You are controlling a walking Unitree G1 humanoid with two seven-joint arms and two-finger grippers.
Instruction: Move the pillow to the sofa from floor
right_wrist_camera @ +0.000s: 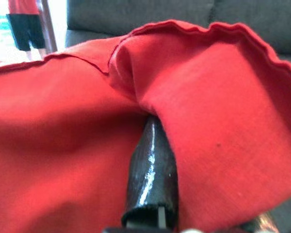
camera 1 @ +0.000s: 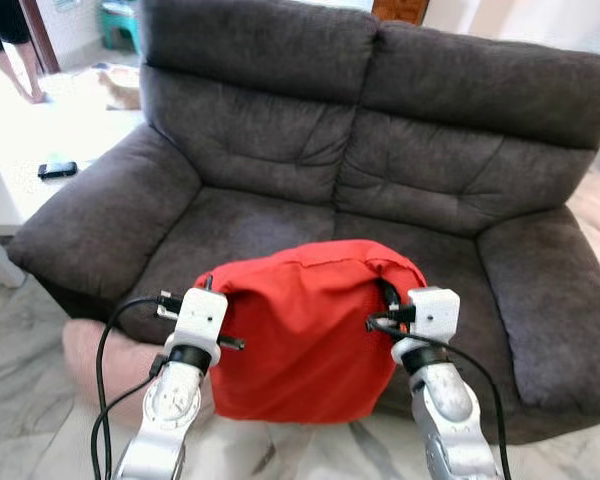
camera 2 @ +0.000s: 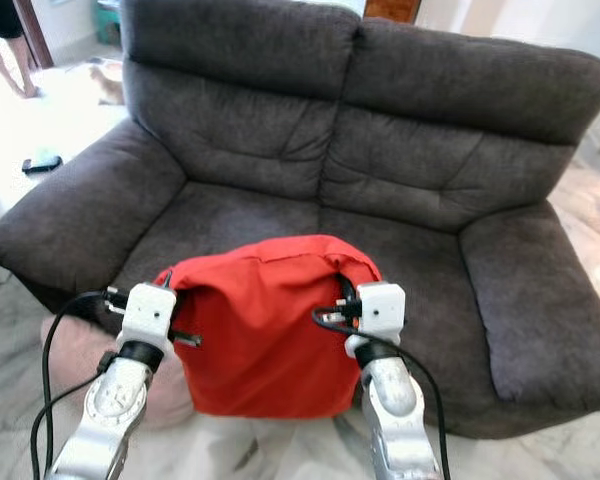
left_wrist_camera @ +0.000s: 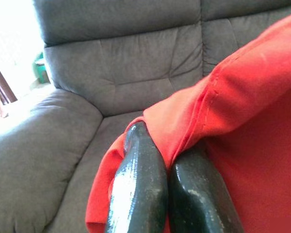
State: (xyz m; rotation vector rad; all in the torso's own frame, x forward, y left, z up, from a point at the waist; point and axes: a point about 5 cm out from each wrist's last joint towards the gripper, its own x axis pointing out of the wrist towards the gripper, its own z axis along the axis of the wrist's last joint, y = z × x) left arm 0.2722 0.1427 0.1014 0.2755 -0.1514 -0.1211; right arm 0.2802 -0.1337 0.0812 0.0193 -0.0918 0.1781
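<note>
A red pillow (camera 1: 305, 330) hangs in the air just before the front edge of the dark grey sofa (camera 1: 270, 215), held between both arms. My left gripper (left_wrist_camera: 166, 162) is shut on a fold of cloth at the pillow's left edge, its two black fingers (left_wrist_camera: 136, 187) pressed together over the red fabric. At the pillow's upper right corner my right gripper (camera 1: 385, 298) is shut on the cloth; one black finger (right_wrist_camera: 153, 167) shows under the fabric, the other is covered. The pillow's lower edge hangs below seat height.
A white table (camera 1: 10, 190) with a black phone (camera 1: 57, 169) stands left of the sofa. A person's legs (camera 1: 15, 60) are at the far back left. A pinkish soft thing (camera 1: 100, 360) lies on the marble floor (camera 1: 20, 400) by the sofa's left front.
</note>
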